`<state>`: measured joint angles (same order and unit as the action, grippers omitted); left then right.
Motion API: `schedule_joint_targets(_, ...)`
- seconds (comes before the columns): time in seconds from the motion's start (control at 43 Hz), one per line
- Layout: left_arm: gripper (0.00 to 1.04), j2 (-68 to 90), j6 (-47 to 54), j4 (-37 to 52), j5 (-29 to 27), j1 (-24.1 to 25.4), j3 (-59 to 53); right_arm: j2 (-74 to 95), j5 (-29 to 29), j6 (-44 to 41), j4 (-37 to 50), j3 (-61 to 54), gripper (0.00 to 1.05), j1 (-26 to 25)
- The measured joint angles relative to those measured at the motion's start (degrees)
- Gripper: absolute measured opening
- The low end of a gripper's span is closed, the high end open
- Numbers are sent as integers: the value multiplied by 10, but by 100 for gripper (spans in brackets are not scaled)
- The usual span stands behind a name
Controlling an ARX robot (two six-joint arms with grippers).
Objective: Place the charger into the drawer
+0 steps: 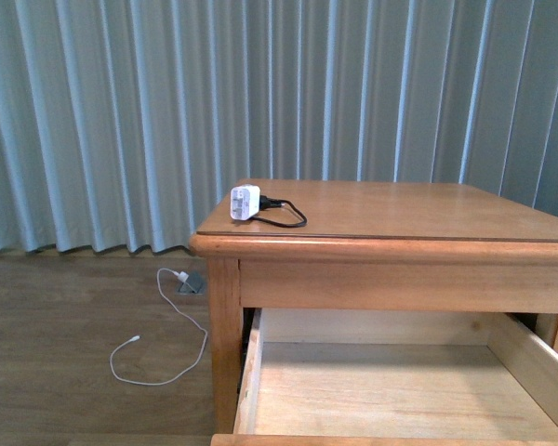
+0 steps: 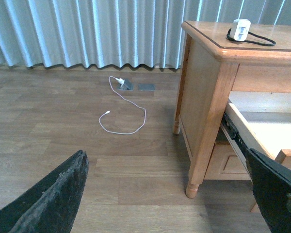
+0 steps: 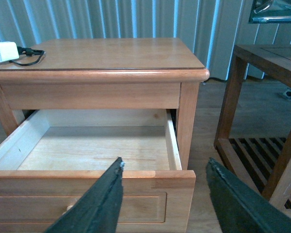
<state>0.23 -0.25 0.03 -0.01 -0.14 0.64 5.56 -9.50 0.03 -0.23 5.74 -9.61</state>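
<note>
Currently charger (image 1: pixel 245 203) lies cable trailing rightward — left gripper (image 2: pixel 165 160) and right gripper (image 3: pixel 165 162) both spread — drawer (image 1: pixel 251 372) open.

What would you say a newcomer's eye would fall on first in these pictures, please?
Probably the white charger with its looped black cable, sitting alone near a front corner of the wooden cabinet top. Next, the drawer just beneath, pulled wide open with its pale inside bare. A thin white cable trails on the floor by the curtain.
</note>
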Motion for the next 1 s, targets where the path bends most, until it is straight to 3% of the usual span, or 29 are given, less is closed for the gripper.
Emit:
schedule_joint_targets(0.07,99,4,0,5,-20,-6,0,0,0,0,0,0,66,0)
schedule_joint_targets(0.186,99,103,-12,156,-290,-107,2,0,0,0,0,0,85,0)
schedule_joint_targets(0.233,99,171,-15,212,-373,-144,12,0,0,0,0,0,94,0)
schedule_joint_targets(0.279,99,257,-17,267,-410,-165,36,0,0,0,0,0,98,0)
schedule_joint_targets(0.419,99,483,-13,359,-369,-206,153,0,0,0,0,0,96,0)
schedule_joint_targets(0.558,99,663,-1,377,-327,-243,287,0,0,0,0,0,96,0)
schedule_joint_targets(0.767,99,847,-3,361,-265,-259,474,0,0,0,0,0,96,0)
schedule_joint_targets(1.0,99,1055,-86,309,-229,-249,692,0,0,0,0,0,96,0)
